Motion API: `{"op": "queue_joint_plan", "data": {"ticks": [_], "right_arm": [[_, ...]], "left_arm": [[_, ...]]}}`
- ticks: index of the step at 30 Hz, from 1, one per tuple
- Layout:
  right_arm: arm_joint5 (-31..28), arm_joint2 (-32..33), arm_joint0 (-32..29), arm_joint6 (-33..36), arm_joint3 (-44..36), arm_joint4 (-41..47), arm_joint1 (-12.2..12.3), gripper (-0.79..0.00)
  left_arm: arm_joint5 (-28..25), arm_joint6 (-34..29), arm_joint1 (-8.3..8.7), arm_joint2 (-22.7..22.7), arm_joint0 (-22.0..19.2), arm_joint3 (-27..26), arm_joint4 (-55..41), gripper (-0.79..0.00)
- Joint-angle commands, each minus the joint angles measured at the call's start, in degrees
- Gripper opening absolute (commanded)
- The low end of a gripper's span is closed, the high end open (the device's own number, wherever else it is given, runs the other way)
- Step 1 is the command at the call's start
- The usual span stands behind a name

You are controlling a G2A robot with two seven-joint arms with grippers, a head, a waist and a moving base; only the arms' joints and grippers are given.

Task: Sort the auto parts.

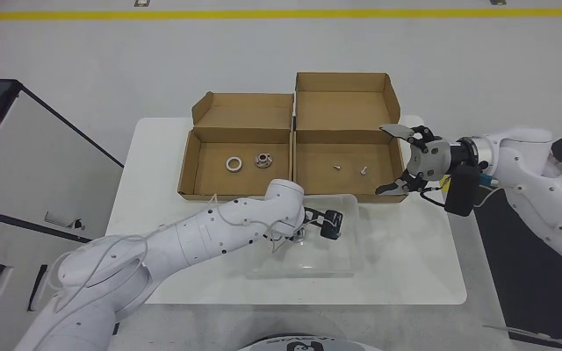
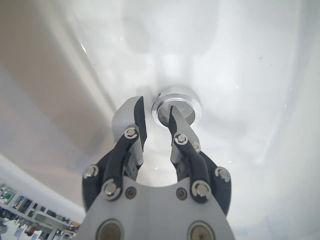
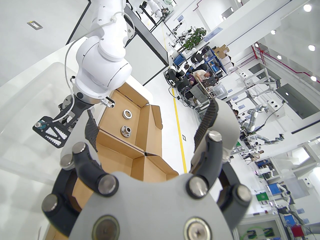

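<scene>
Left box (image 1: 187, 167): It is set at 11 o'clock on the table (image 1: 154, 175), with its flaps open. A flat ring (image 1: 234, 163) and a round part with a collar (image 1: 262, 160) are laid in it side by side, so big round parts seem to be kept here.
Left gripper (image 2: 155, 104): It is held low in the Clear tray, pointing down. Its fingers are parted and nothing is pinched yet. One finger (image 2: 181, 123) is put inside the hole of the Metal ring and the other is kept outside the rim, so the ring's wall can be squeezed between them.
Metal ring (image 2: 182, 98): It is laid flat on the tray floor, near the tray's middle. It is likely meant for the Left box.
Clear tray (image 1: 351, 254): It is set at 6 o'clock on the table, just in front of the boxes, likely as the place parts are picked from.
Right box (image 1: 320, 156): It is set at 1 o'clock, touching the Left box. Two small screws (image 1: 337, 165) are laid in it, so little parts seem to be kept here.
Right gripper (image 1: 380, 160): It is held at 3 o'clock of the Right box, by its side wall. Its fingers are spread wide and nothing is held. Room seems to be left for the other arm.
In the way: The tray wall and the box's front wall must be cleared on the way to 12 o'clock.
</scene>
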Motion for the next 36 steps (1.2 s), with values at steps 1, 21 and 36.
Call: {"op": "queue_joint_plan", "data": {"ticks": [1, 21, 36], "right_arm": [[0.0, 0.0, 0.0, 0.0, 0.0, 0.0, 0.0, 0.0], [0.0, 0.0, 0.0, 0.0, 0.0, 0.0, 0.0, 0.0], [0.0, 0.0, 0.0, 0.0, 0.0, 0.0, 0.0, 0.0]], "left_arm": [[-0.1, 0.1, 0.02, 0.1, -0.2, 0.1, -0.4, -0.496], [-0.9, 0.9, -1.12, 1.1, -1.5, 3.3, -1.8, -0.785], [3.1, -3.1, 4.89, -6.5, -6.1, -8.7, -8.3, -0.785]]}}
